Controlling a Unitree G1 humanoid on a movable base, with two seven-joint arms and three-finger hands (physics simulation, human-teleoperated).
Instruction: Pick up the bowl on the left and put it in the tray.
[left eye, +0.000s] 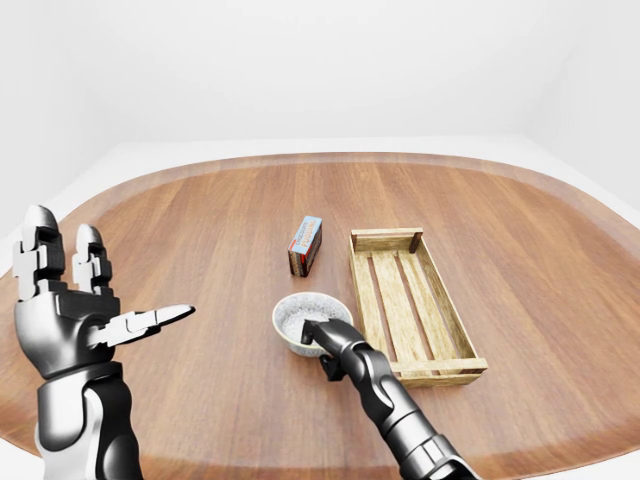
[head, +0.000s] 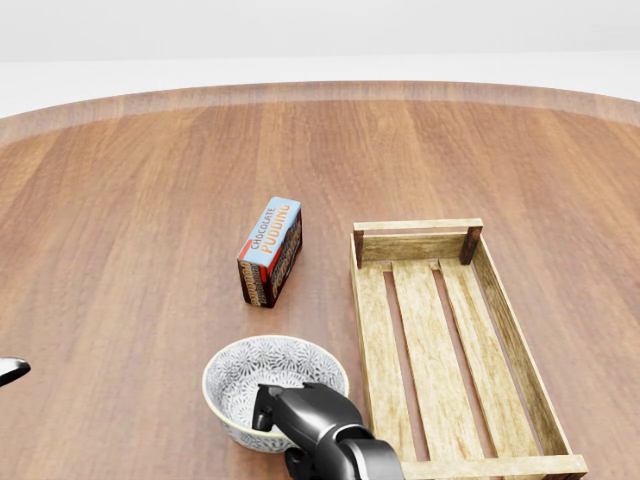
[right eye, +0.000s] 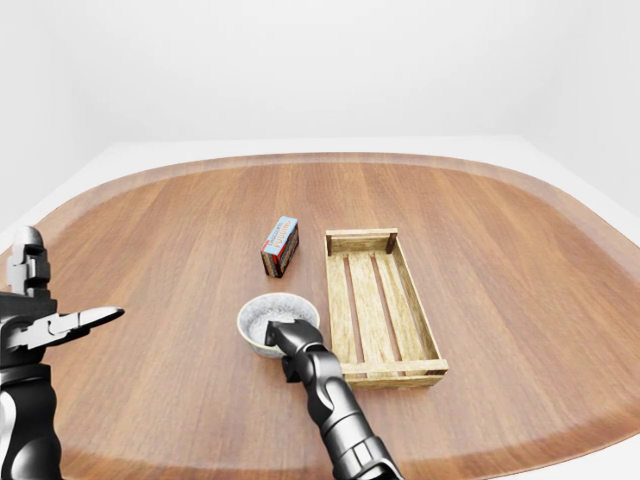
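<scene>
Your right hand (head: 312, 428), black and glossy, reaches up from the bottom edge of the head view. Its fingers (head: 266, 409) are curled tight over the lower right rim of a pale grey ceramic bowl with a speckled pattern (head: 258, 372), pinching that rim. The bowl sits low in the view, just left of a shallow slatted tray of light wood (head: 371, 335). It is beside the tray, not inside it. Whether the bowl's base touches the round brown wooden counter (head: 130, 220) cannot be told.

Above the bowl, apart from it, a small chocolate pudding box in blue, red and brown (head: 271, 250) lies on the counter, near the tray's upper left corner.

In the left-eye view, your silver and black left hand (left eye: 62, 305) is raised at the far left. Its fingers are spread wide with the thumb pointing right, holding nothing, well apart from everything on the counter.
</scene>
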